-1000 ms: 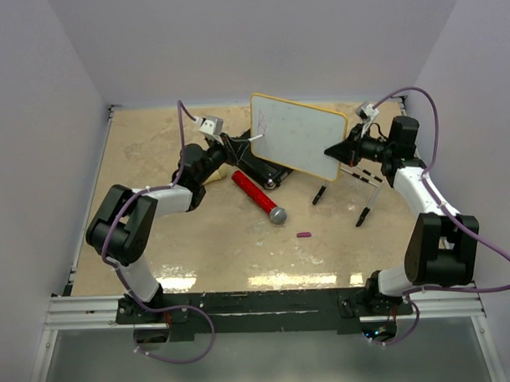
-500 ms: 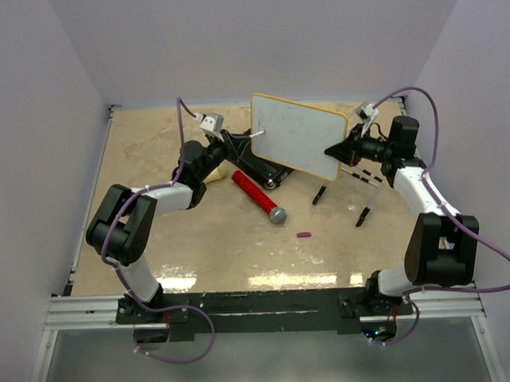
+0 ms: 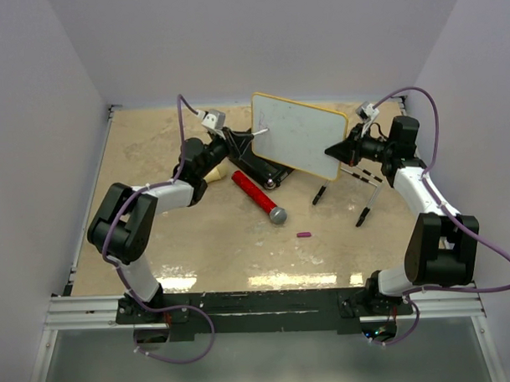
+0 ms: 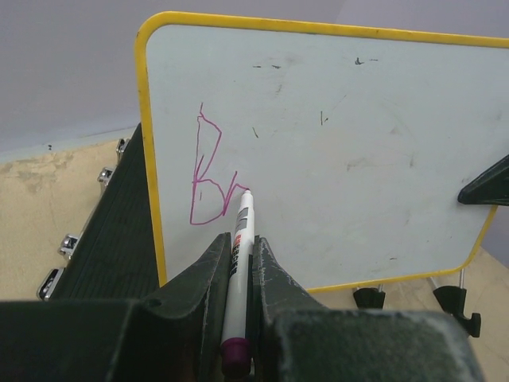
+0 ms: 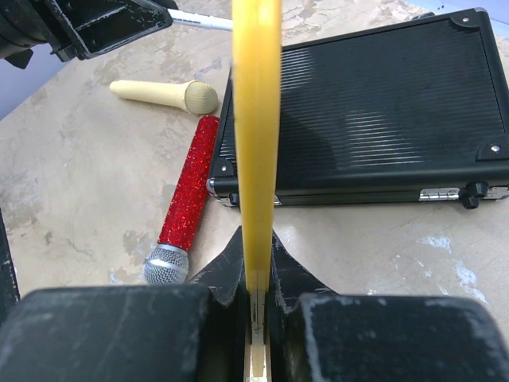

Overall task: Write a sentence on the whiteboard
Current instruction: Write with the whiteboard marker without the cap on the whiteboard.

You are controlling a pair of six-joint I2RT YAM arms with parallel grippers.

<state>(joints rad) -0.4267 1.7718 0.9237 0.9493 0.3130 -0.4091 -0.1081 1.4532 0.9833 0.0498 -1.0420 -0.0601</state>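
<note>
The whiteboard [image 3: 299, 135] stands tilted over the table's far middle, white with a thin yellow rim [image 5: 256, 119]. My right gripper [image 5: 256, 247] is shut on its right edge, also seen from above [image 3: 336, 150]. My left gripper [image 4: 241, 243] is shut on a white marker [image 4: 237, 270] with a purple end. The marker's tip touches the whiteboard [image 4: 342, 151] low on its left side. The sentence [image 4: 208, 179] is purple strokes that read like "Br", just left of the tip. From above, the left gripper [image 3: 236, 140] sits at the board's left edge.
A black ribbed case [image 3: 258, 163] [image 5: 374, 111] lies under the board. A red glitter microphone [image 3: 259, 197] [image 5: 184, 203] and a cream microphone [image 5: 163, 95] lie beside it. A purple cap [image 3: 303, 235] and two black clip feet [image 3: 320, 194] [image 3: 365, 212] rest on the table.
My left gripper has shifted slightly up and to the right along the board with the marker. The right arm and the whiteboard have stayed still.
</note>
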